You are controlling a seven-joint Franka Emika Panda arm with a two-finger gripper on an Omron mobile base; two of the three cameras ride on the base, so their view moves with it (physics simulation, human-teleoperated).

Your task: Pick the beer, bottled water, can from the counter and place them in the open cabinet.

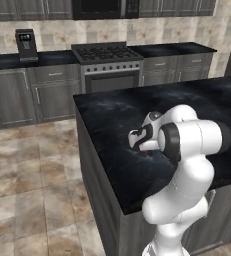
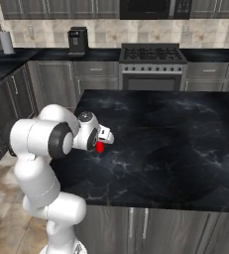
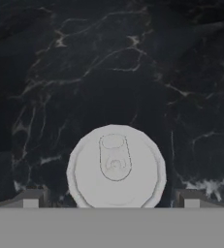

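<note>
While the can (image 3: 116, 167) stands upright on the counter (image 2: 175, 149), near its left edge, the gripper (image 3: 111, 198) is held directly above it with jaws spread wide, one finger seen on either side of the silvery top and nothing gripped. Red is seen beneath the hand in both base views.

can body: mostly hidden behind the hand in the left base view; in the right base view much of the red can (image 2: 100, 147) showed under the gripper (image 3: 111, 202).
can base: cut off below by the grey band in the hand view.
fingertips (image 3: 30, 199): only the tops were visible.
counter (image 1: 117, 115): right end cut by the left base view's edge.
</note>
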